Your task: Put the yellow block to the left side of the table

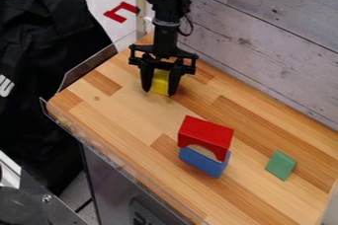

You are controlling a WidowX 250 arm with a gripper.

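We see white marking on the black cloth (pixel 46 46), at 9 o'clock of the view, and the left border cuts it. We see also pale lettering on the dark panel (pixel 147 213) below the table, between 6 and 7 o'clock.

The black gripper (pixel 159 93) hangs down a little to the 11 o'clock side of the view's middle, and its arm comes from 12 o'clock. We find its two fingers partly closed, one on each side of the yellow block (pixel 160 82), and they press against it. So the gripper is open only as much as the block is wide. We cannot tell if the block touches the wooden table (pixel 112 108) or is slightly above it.

From the red arch (pixel 206 132), the yellow block is toward 11 o'clock. The arch stands on the blue block (pixel 203 162), with its opening downward. The green block (pixel 280 165) lies toward 4 o'clock from the arch, apart from it. Behind the table, from 12 to 3 o'clock, we notice the grey plank wall (pixel 280 36). A red angular piece (pixel 117 12) is toward 11 o'clock, beyond the table.
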